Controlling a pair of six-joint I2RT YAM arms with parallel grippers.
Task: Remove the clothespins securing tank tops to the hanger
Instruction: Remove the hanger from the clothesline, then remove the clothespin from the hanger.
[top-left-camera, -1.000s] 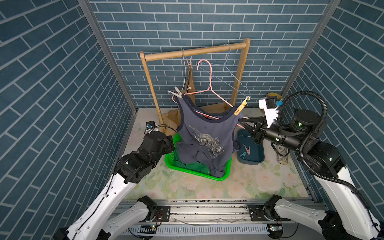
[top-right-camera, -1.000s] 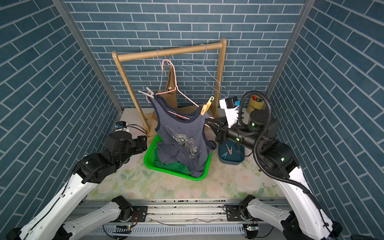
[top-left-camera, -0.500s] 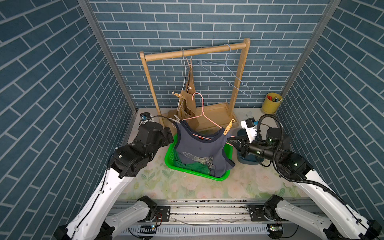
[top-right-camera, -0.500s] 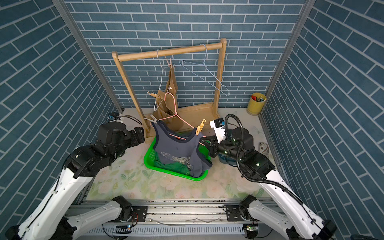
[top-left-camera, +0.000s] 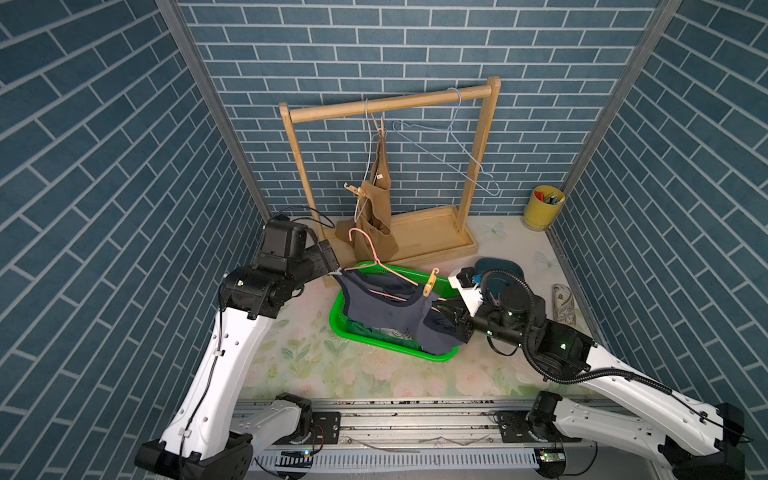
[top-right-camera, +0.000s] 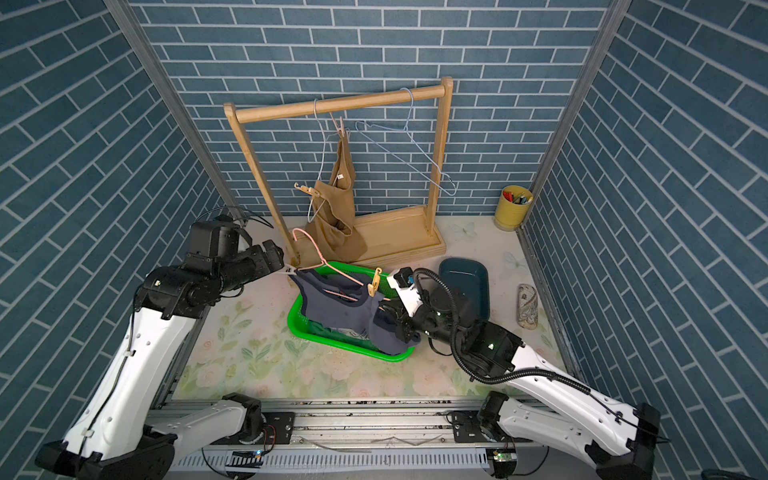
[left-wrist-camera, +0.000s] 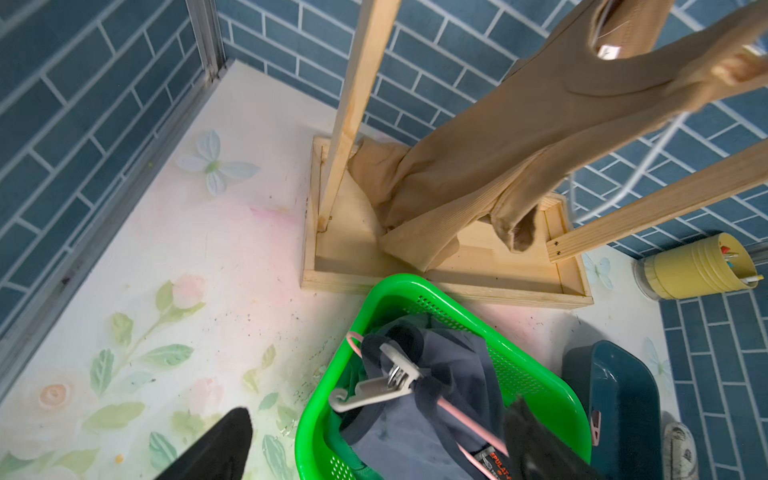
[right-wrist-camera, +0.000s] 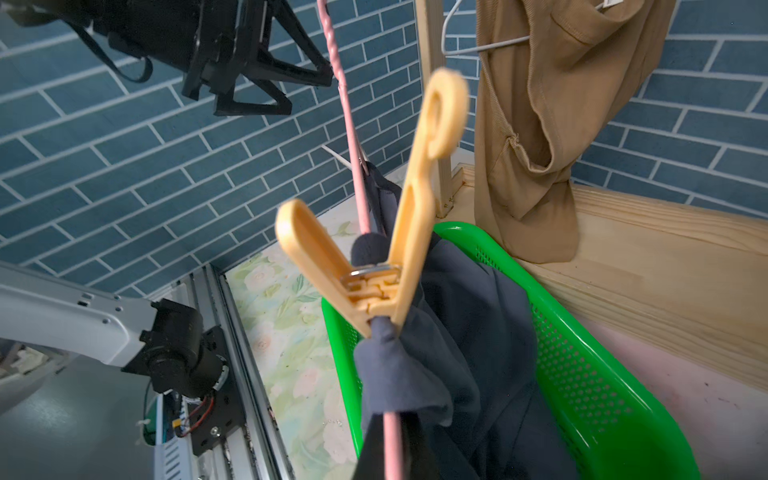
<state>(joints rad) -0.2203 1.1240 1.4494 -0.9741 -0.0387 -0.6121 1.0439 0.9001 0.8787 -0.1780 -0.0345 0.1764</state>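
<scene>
Clothespins come first: we see a yellow clothespin (right-wrist-camera: 386, 249) pinning the strap of the grey-blue top (top-left-camera: 386, 311) to the pink hanger (right-wrist-camera: 392, 444), just ahead of the right gripper (top-right-camera: 388, 318). Its long axis stands nearly upright, handles splayed upward and bite downward.

A pale clothespin (left-wrist-camera: 382, 384) clamps the other strap at the hanger's far end. It sits straight ahead of the left gripper (left-wrist-camera: 380, 409), with its handles pointing back toward that gripper.

We see the left gripper's jaws spread wide, holding nothing. The right gripper's jaws are closed on the hanger wire, though draped cloth hides the contact. The hanger runs tilted from one gripper to the other, hook upward.

The top sags from it into the green basket (top-left-camera: 334, 309), below both jaws. Bunched strap cloth crowds the pale clothespin's bite.

A post of the wooden rack (top-left-camera: 299, 187) stands just beside the left gripper. Beyond it the tan top (top-left-camera: 380, 208) hangs with a tan clothespin (top-left-camera: 353, 190). A blue tray (top-right-camera: 465, 282) lies behind the right gripper.
</scene>
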